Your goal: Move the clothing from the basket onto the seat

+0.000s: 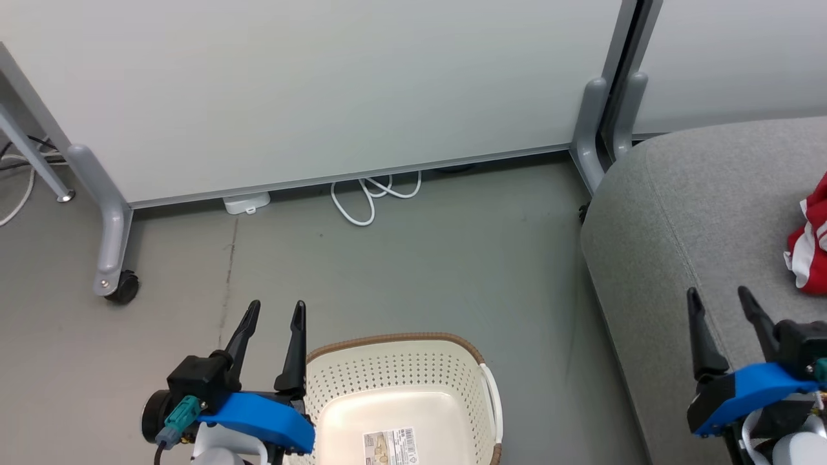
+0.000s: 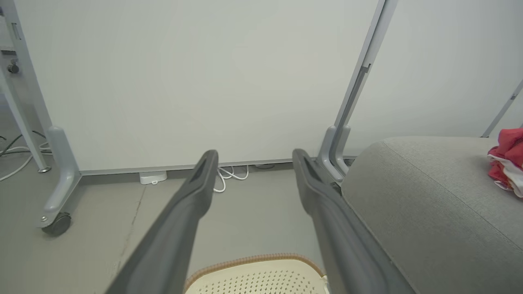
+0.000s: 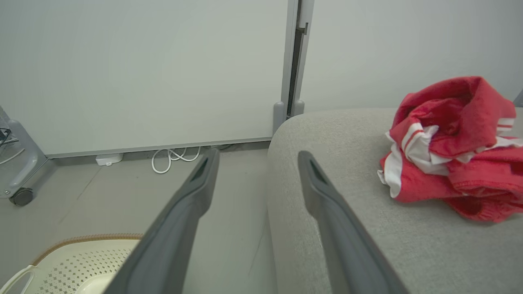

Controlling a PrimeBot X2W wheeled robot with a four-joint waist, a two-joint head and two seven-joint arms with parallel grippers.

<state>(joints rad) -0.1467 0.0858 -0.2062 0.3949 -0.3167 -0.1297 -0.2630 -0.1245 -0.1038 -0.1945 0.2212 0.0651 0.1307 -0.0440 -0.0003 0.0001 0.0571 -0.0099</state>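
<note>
Left pincer (image 1: pixel 277 305): nearest, low in the head view. Fingers apart, nothing between them. It hangs by the left rim of the basket (image 1: pixel 394 338); whether it touches, I cannot tell.

Right pincer (image 1: pixel 717 292): fingers apart too, nothing held. It is over the front part of the seat (image 1: pixel 678 213), apart from the clothing (image 1: pixel 811 252).

Basket: stands on the floor (image 1: pixel 400 271) between the two arms, near the seat's rounded edge. Its pale bottom shows bare save for a barcode label (image 1: pixel 389 447); no red in the part shown. The near end is cut by the frame edge, so contents there are unconfirmed.

Clothing: one crumpled red heap on the seat cushion, right of the right pincer and a little beyond it. The right wrist view shows plain red folds bunched with white-striped, white-trimmed fabric. It reads as both garments, tangled together.

Judgement: transfer into the basket does not look done yet. The step in hand is a move of both arms with open, empty pincers. To do it well:
- Look into the basket's hidden near end before calling it finished.
- Keep both pincers spread and clear of the rim and the handle (image 1: pixel 494 400) so nothing snags.
- The heap still has to be moved.

Beyond: white cable (image 1: pixel 368 200) looped on the floor at the foot of the partition panel (image 1: pixel 323 90); caster (image 1: pixel 123 289) far left.
</note>
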